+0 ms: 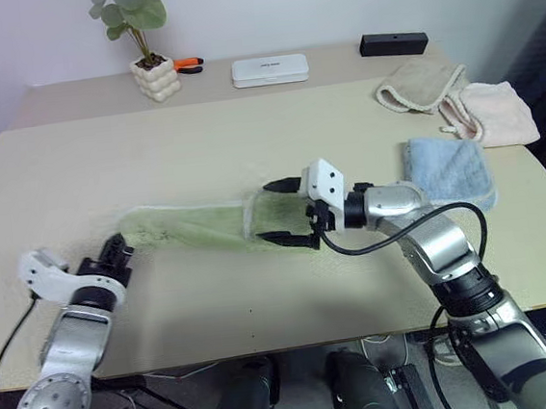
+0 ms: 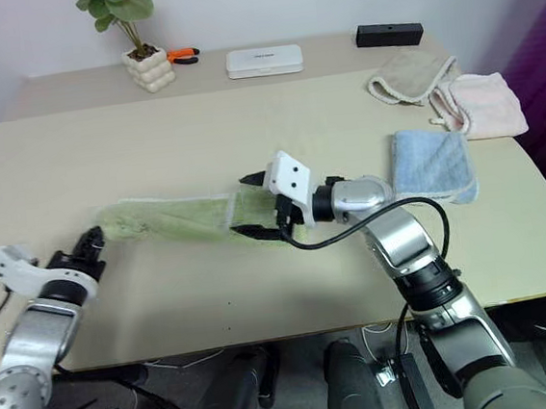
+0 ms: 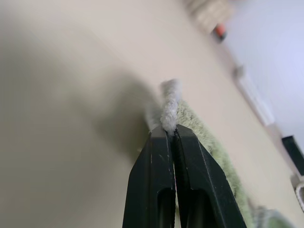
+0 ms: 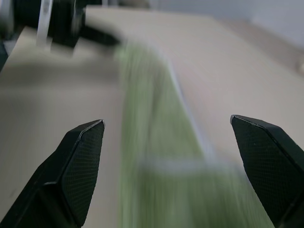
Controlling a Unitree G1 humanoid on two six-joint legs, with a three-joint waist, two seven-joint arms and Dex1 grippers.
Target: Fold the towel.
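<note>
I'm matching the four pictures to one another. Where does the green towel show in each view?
Left eye view: green towel stretched across the table's middle.
Right eye view: towel, left of centre.
Left wrist view: its pale edge pinched in the shut left gripper.
Right wrist view: running between the open right gripper fingers.
Shared landmark: the left gripper at the towel's end.

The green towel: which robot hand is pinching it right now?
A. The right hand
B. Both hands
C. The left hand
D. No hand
C. The left gripper has its two black fingers shut on the pale edge of the green towel, while the right gripper is wide open, its fingers apart on either side of the towel without pinching it.
</note>
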